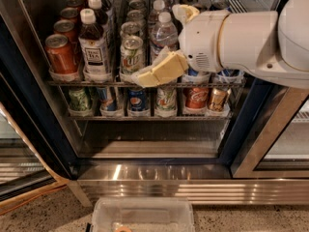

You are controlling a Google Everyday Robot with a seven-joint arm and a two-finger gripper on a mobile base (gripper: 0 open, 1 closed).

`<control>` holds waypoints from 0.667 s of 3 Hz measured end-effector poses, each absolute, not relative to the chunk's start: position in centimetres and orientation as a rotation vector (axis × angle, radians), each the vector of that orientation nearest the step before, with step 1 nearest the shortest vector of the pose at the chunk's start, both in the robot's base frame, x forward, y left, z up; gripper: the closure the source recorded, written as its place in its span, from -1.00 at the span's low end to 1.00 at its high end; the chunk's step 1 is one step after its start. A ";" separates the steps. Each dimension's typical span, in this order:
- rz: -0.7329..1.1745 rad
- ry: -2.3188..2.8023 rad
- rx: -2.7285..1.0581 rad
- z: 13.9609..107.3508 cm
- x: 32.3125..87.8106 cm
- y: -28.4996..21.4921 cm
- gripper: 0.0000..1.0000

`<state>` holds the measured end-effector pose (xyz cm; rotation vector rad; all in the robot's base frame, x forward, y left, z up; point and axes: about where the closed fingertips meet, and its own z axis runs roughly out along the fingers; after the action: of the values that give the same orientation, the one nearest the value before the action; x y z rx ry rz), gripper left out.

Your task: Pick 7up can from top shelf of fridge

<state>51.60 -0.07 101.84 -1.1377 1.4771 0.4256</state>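
The 7up can [132,55], silver-white with green lettering, stands at the front of a lane on the top shelf [67,83] of the fridge [29,105]. A similar can sits right behind it. My gripper [153,73], tan-yellow at its tip, reaches in from the right on a thick white arm [241,37]. Its tip lies at the shelf's front edge, just right of and slightly below the can, overlapping the can's lower right corner. Nothing is visibly held.
On the top shelf, a red can [60,54] and a tea bottle [94,47] stand left of the 7up can, with a water bottle [164,33] to its right. The lower rack [145,116] holds several cans. A clear plastic bin [142,214] sits on the floor.
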 end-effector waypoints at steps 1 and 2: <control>0.482 1.474 -1.118 101.1 50.1 1.0 -1.00; 0.587 1.471 -1.036 98.4 48.4 2.9 -1.00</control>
<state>48.35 2.92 98.43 -1.0360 1.4714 0.5868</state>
